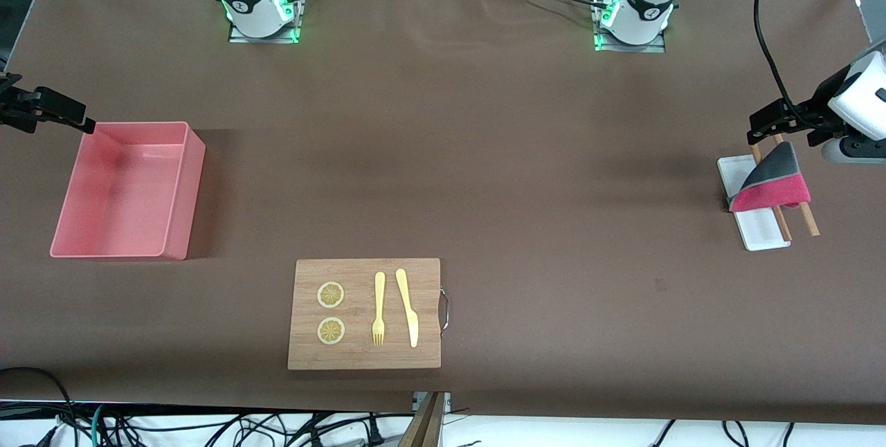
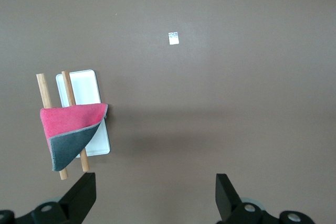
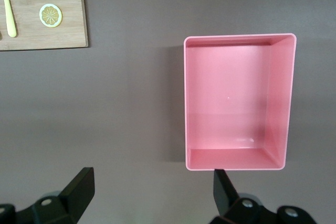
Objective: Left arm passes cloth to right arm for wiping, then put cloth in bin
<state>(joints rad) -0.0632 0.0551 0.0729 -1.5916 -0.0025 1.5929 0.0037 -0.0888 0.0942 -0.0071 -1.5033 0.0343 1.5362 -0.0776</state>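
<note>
You're at step one, nothing grabbed: bin [image 1: 128, 191] empty at the right arm's end, cloth [image 1: 772, 184] draped over two sticks [image 1: 796, 215] on the white tray [image 1: 758, 229], left gripper [image 2: 155, 195] wide open above, right gripper [image 3: 152, 195] wide, waiting near the bin; next, drop and pinch the cloth.

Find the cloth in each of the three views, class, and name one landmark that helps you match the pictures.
Front view: the cloth lies draped over two wooden sticks and a white tray, at the left arm's end of the table.
Left wrist view: the cloth is on the same sticks and tray, with the open left gripper above the bare table.
Right wrist view: not in it.
Shared landmark: the white tray, in the front and left wrist views.
</note>
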